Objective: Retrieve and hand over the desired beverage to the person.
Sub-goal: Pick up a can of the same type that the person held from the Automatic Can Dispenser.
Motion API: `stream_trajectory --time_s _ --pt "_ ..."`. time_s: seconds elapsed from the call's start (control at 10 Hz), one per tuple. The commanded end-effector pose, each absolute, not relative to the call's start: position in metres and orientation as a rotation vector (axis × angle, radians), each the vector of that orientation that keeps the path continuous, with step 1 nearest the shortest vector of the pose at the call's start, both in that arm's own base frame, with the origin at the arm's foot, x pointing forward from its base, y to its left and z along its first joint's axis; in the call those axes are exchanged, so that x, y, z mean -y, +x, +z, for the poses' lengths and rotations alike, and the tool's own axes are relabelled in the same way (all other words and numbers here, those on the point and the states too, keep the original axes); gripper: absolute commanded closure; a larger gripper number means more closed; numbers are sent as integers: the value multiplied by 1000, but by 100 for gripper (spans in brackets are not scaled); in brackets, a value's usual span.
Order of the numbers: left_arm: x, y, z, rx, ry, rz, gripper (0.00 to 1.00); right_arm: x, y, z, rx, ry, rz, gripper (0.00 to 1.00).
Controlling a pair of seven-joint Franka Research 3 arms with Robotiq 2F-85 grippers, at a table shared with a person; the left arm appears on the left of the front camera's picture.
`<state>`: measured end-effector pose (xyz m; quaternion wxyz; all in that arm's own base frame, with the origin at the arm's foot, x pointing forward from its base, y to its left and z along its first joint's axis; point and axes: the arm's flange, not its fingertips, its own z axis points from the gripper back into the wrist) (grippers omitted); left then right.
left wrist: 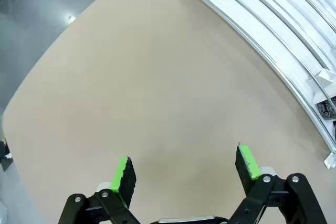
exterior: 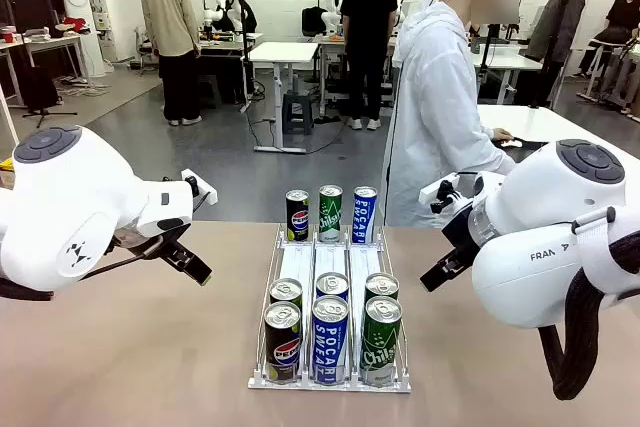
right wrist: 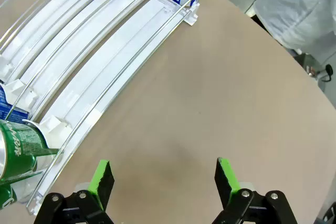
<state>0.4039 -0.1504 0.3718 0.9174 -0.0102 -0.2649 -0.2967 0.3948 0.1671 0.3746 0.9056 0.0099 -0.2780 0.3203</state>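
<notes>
Midway along the bench (exterior: 130, 357), upright cans (exterior: 329, 339) stand between left fingers (left wrist: 122, 181) and right fingers (right wrist: 101, 181), both agape, empty (equally near).

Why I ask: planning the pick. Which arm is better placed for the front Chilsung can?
Probably right: the Chilsung can stands in the rack's right lane, nearest the open right gripper; the left gripper hangs across the rack.

Bright, even indoor light; wide-angle bending in wrist views.
</notes>
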Motion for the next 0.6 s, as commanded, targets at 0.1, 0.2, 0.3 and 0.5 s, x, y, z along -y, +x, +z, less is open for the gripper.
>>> stream_trajectory --time_s 0.1,0.2,0.3,0.5 --pt "150 404 372 545 -21 -610 0 -167 395 375 574 20 662 0" --pt "150 404 372 545 -21 -610 0 -167 395 375 574 20 662 0" --pt "150 404 372 545 -21 -610 0 -167 395 375 574 20 662 0" --pt "150 404 372 545 -21 -610 0 -167 395 375 574 20 662 0"
